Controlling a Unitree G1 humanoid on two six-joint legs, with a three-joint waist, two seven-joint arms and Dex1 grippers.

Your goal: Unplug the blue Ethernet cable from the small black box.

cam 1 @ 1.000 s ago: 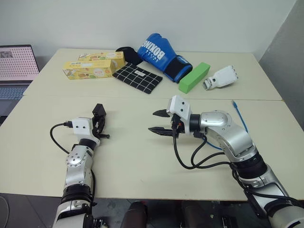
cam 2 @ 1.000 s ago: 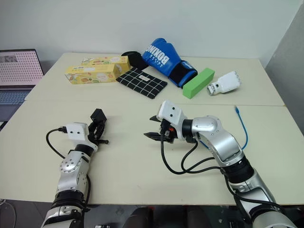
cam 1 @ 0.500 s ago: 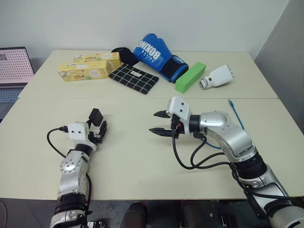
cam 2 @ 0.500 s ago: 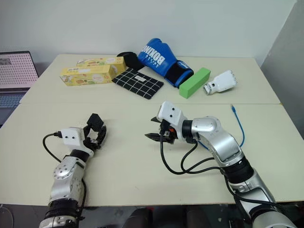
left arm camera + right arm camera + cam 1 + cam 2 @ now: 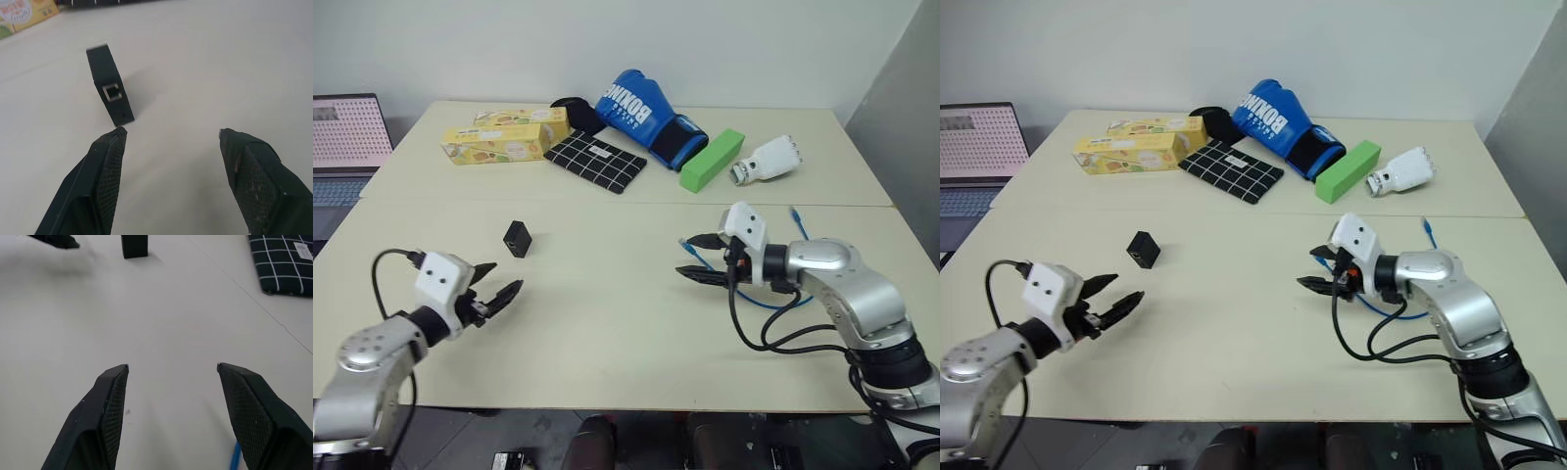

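Observation:
The small black box (image 5: 517, 238) stands on its edge on the cream table (image 5: 607, 323), left of centre, its open port (image 5: 112, 91) facing my left gripper with nothing plugged in. My left gripper (image 5: 501, 278) hovers open just short of the box, holding nothing. The blue Ethernet cable (image 5: 802, 231) lies on the right side of the table, well apart from the box. It runs under my right arm, and one end shows by the right gripper's fingertips. My right gripper (image 5: 683, 258) is open above the table, with a bit of cable (image 5: 236, 456) beneath it.
Along the far half of the table lie two yellow cartons (image 5: 504, 137), a black white-gridded pouch (image 5: 597, 162), a blue boxing glove (image 5: 641, 113), a green block (image 5: 713, 159) and a white object (image 5: 769, 159). A laptop (image 5: 342, 132) sits off the left edge.
My left gripper has opened and let go of the black box, then pulled back toward me; the box now stands on the table. My right arm has swung to the right.

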